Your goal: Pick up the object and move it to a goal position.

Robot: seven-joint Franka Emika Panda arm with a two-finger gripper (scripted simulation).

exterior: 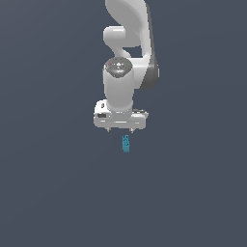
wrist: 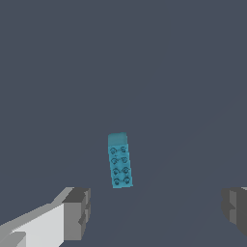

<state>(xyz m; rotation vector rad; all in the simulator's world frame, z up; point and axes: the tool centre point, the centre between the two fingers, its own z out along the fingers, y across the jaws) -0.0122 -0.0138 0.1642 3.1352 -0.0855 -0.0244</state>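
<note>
The object is a tiny teal-blue narrow block (exterior: pixel 126 144) with rows of small studs, resting on the dark grey floor just below the white gripper (exterior: pixel 120 130) in the exterior view. In the wrist view the block (wrist: pixel 119 160) lies apart from the gripper (wrist: pixel 157 212), between and beyond the two grey fingertips (wrist: pixel 77 212). The jaws stand wide apart and hold nothing. The gripper hovers above the block and does not touch it.
The white arm (exterior: pixel 128 48) rises behind the gripper in the exterior view. The plain dark grey surface (exterior: pixel 58 183) stretches all around the block. No goal marker shows.
</note>
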